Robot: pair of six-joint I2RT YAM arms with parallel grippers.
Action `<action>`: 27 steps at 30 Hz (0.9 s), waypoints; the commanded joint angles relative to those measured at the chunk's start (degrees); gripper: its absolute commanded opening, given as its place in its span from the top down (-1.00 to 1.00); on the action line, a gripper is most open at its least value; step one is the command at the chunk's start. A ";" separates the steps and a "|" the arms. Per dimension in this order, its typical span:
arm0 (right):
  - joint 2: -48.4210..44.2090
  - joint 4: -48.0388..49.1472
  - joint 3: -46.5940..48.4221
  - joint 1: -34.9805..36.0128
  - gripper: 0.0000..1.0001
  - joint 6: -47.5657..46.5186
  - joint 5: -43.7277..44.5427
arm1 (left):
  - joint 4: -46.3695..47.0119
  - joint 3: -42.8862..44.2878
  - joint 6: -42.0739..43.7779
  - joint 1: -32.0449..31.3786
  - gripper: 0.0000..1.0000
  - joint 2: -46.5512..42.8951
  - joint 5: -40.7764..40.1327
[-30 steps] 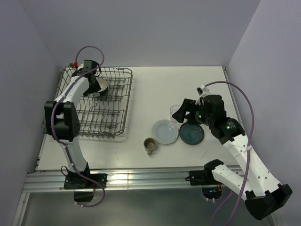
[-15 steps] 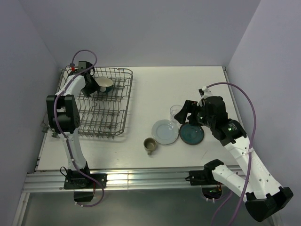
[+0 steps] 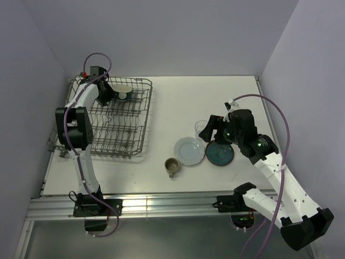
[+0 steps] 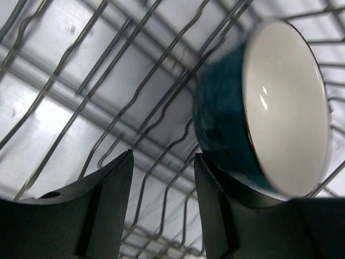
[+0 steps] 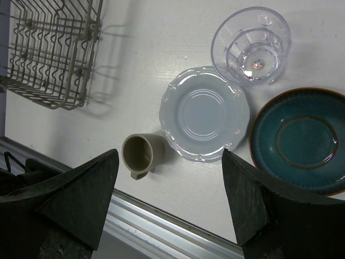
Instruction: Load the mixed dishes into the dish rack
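Left pincer (image 4: 161,162) is open over the far end of the dish rack (image 3: 116,127), its two dark fingers apart with only rack wires showing in the gap between them. Just beside its outer finger (image 4: 215,210) lies the bowl (image 4: 226,124), tipped on its side among the wires, teal outside and cream inside with a dark rim. Whether that finger touches the bowl cannot be told. From above, the bowl (image 3: 123,91) sits in the rack's far row, near the back wall, with the left pincer (image 3: 105,91) just beside it.

Right pincer (image 5: 170,162) is open wide and holds nothing. It hangs above the white table (image 3: 178,102), over the dishes that lie outside the rack. Four dishes are there, grouped right of the rack. The clear glass tumbler (image 5: 250,46) stands upright, farthest back of the four. The pale blue plate (image 5: 205,113) lies flat next to it, and the dark teal plate (image 5: 302,140) lies flat beside that one, their rims close together. The small olive-brown mug (image 5: 141,155) sits nearest the rack, just beside the pale blue plate.
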 commanded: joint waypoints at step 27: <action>1.88 4.17 -3.12 -0.33 -0.68 -0.66 0.17 | 9.11 0.55 -6.12 3.09 -0.14 -3.36 8.91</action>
